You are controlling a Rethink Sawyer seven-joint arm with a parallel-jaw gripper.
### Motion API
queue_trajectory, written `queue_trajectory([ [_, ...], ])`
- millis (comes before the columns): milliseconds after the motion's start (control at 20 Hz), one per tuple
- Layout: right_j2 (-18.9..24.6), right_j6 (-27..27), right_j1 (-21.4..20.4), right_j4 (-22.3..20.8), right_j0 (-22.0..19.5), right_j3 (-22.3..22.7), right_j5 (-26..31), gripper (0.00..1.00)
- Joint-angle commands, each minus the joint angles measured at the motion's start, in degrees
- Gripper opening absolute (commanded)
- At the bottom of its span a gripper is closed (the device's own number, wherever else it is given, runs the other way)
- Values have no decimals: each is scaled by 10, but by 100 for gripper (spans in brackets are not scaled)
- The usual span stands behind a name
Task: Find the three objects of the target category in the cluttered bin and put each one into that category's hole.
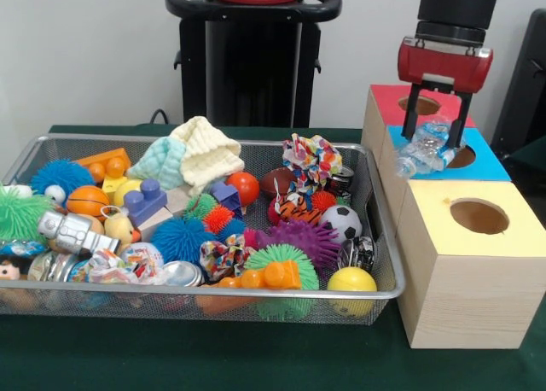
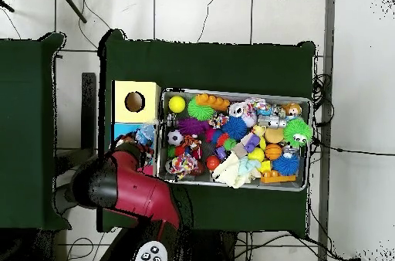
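One crumpled clear plastic bottle (image 1: 424,150) hangs in my gripper (image 1: 435,143), the fingers closed on it above the blue-topped box (image 1: 488,162); I see it tilted, long axis slanting down toward the basket (image 1: 386,237). That wire basket sits lengthwise across the green cloth (image 1: 213,357), packed with toys, just beside three wooden boxes: red (image 1: 388,101), blue and yellow (image 1: 473,263) tops, each with a round hole. Behind stands a pale wall (image 1: 85,49); overhead, I see tiled floor (image 2: 200,11).

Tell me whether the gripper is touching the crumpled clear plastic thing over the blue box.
Touching. The front view shows the gripper shut on the clear plastic thing, its fingers pressing both sides above the blue box.
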Motion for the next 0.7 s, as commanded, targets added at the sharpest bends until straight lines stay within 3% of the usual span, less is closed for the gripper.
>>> queue_trajectory([
  [50, 15, 152, 1, 29, 23, 10, 37, 100],
  [700, 18, 142, 9, 31, 18, 5, 30, 100],
])
